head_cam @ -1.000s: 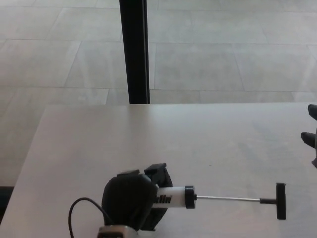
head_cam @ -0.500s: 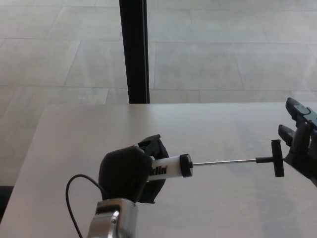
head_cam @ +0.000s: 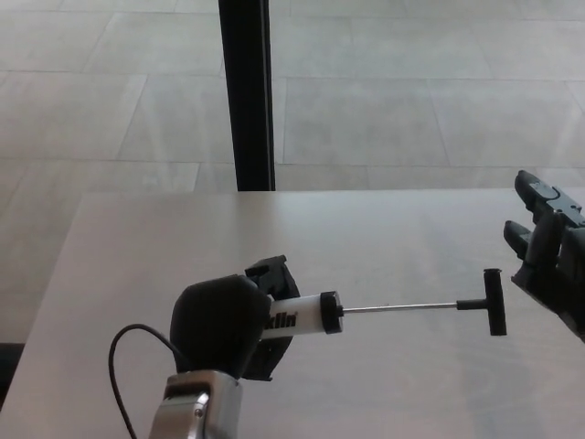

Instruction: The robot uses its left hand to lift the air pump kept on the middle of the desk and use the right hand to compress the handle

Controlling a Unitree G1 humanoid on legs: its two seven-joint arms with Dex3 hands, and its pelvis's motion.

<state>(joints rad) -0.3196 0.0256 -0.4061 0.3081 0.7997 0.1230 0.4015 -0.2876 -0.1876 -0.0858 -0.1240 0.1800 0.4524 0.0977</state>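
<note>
My left hand point(head_cam: 224, 322) clamps the air pump point(head_cam: 306, 314) barrel above the desk's point(head_cam: 384, 229) near edge, rod extended; right hand point(head_cam: 548, 261), fingers apart, moves in toward the T-handle point(head_cam: 494, 301) to push.

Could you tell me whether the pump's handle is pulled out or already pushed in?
Pulled out. A long bare rod separates the handle from the pump body, held in the left hand.
</note>
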